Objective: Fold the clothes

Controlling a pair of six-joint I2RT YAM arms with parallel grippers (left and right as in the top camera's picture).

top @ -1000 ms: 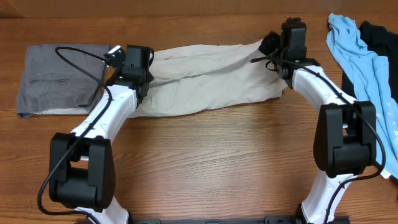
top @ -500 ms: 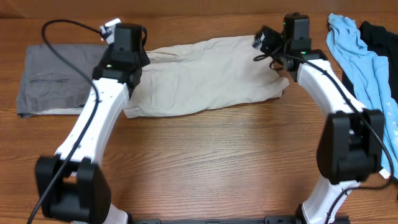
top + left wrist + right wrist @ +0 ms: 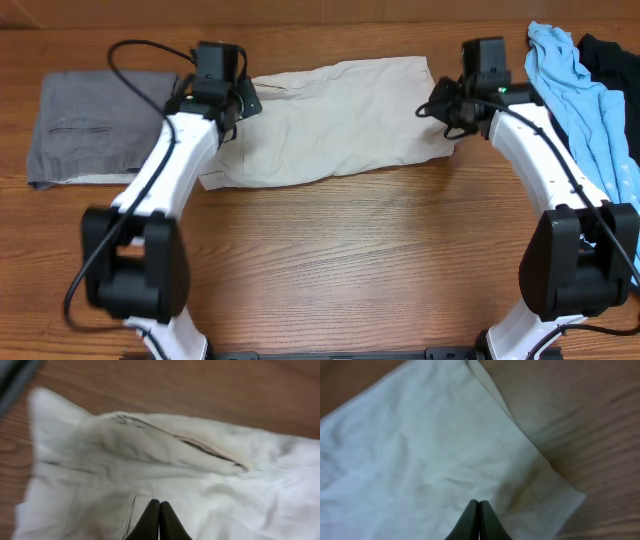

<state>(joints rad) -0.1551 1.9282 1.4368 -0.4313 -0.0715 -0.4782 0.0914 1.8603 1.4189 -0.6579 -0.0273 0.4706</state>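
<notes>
Clothes (image 3: 340, 120) spread beneath left claw (image 3: 159, 503), right claw (image 3: 478, 503); both pressed together.

The table (image 3: 350, 260) is lying open at lower middle. The shorts (image 3: 340, 125) are covering upper middle, a grey garment (image 3: 90, 125) upper left, blue cloth (image 3: 575, 85) upper right.

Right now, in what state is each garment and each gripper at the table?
beige shorts: laid out flat, lightly wrinkled.
grey garment: flat, a neat rectangle.
light blue garment: crumpled, unfolded.
black garment: bunched, mostly out of view.
left gripper: shut, over the shorts, nothing visibly held.
right gripper: shut, over the shorts, nothing visibly held.
</notes>
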